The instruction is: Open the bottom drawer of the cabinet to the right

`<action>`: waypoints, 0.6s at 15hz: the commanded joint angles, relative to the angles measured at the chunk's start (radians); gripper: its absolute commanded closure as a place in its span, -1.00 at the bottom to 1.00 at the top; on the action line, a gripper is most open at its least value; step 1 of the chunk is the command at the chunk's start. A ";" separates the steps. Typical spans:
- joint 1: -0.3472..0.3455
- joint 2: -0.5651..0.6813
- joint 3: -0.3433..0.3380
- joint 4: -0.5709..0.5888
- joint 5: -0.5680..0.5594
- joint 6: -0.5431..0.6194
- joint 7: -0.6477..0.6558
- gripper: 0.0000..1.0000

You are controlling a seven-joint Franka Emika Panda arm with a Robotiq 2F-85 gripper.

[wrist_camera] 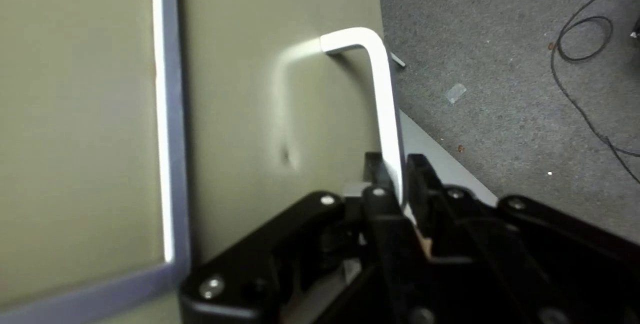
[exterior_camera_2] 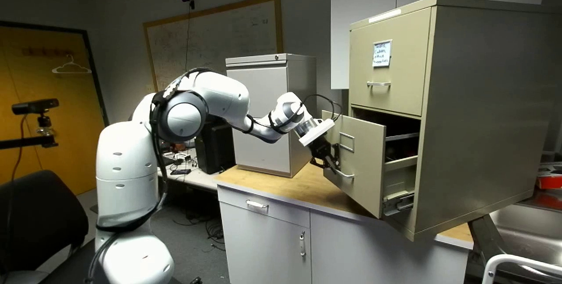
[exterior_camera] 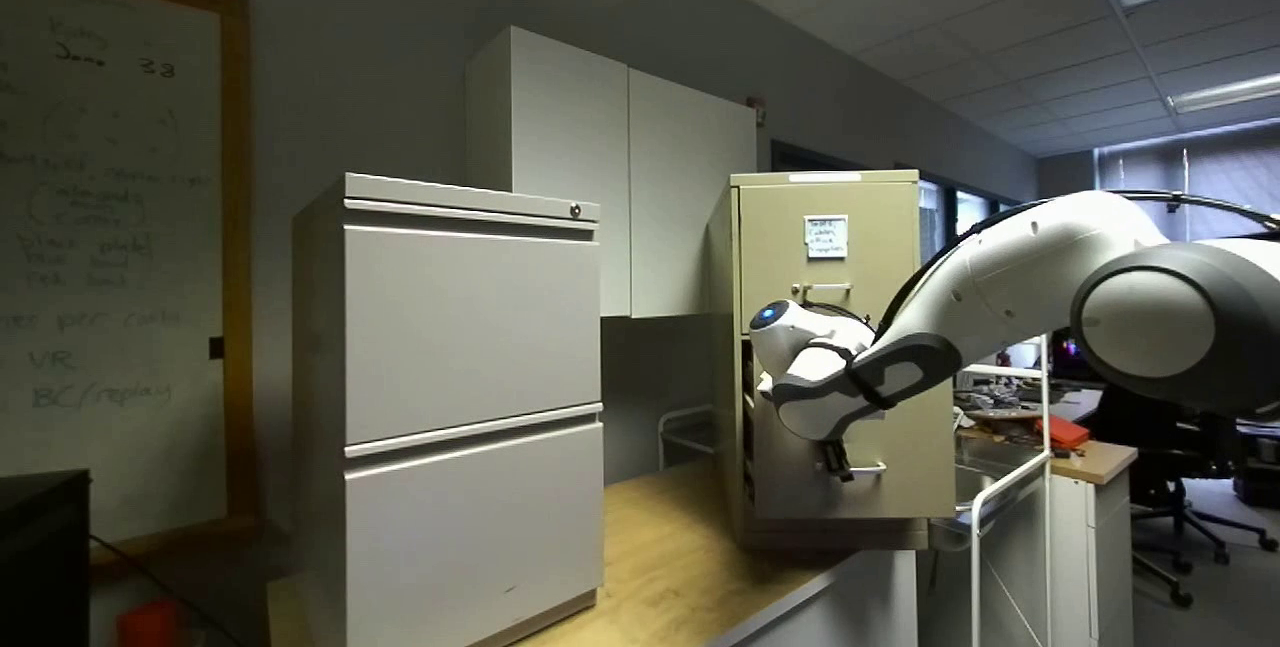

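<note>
The tan cabinet [exterior_camera: 722,267] stands on a wooden counter in both exterior views [exterior_camera_2: 483,99]. Its bottom drawer [exterior_camera_2: 366,156] is pulled partway out, showing a dark inside and a side rail. The tan drawer front [exterior_camera: 920,457] carries a silver label holder [exterior_camera_2: 347,142] and a silver handle [wrist_camera: 384,88]. My gripper [exterior_camera_2: 337,167] reaches down to this handle. In the wrist view the gripper's black fingers [wrist_camera: 394,164] lie on both sides of the handle bar, shut on it near one end. The handle's far end is hidden by the fingers.
The top drawer [exterior_camera_2: 401,64], with a paper label, is closed above. A grey lateral cabinet [exterior_camera: 470,327] stands beside on the same counter [exterior_camera_2: 281,181]. White wall cupboards [exterior_camera: 640,177] hang behind. A white metal rail [exterior_camera: 1010,487] stands near the tan cabinet.
</note>
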 commanded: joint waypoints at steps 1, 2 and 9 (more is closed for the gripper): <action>0.040 -0.089 0.043 -0.180 0.049 -0.081 0.002 0.83; 0.044 -0.106 0.046 -0.202 0.048 -0.085 0.003 0.83; 0.078 -0.233 0.069 -0.342 0.066 -0.109 0.009 0.83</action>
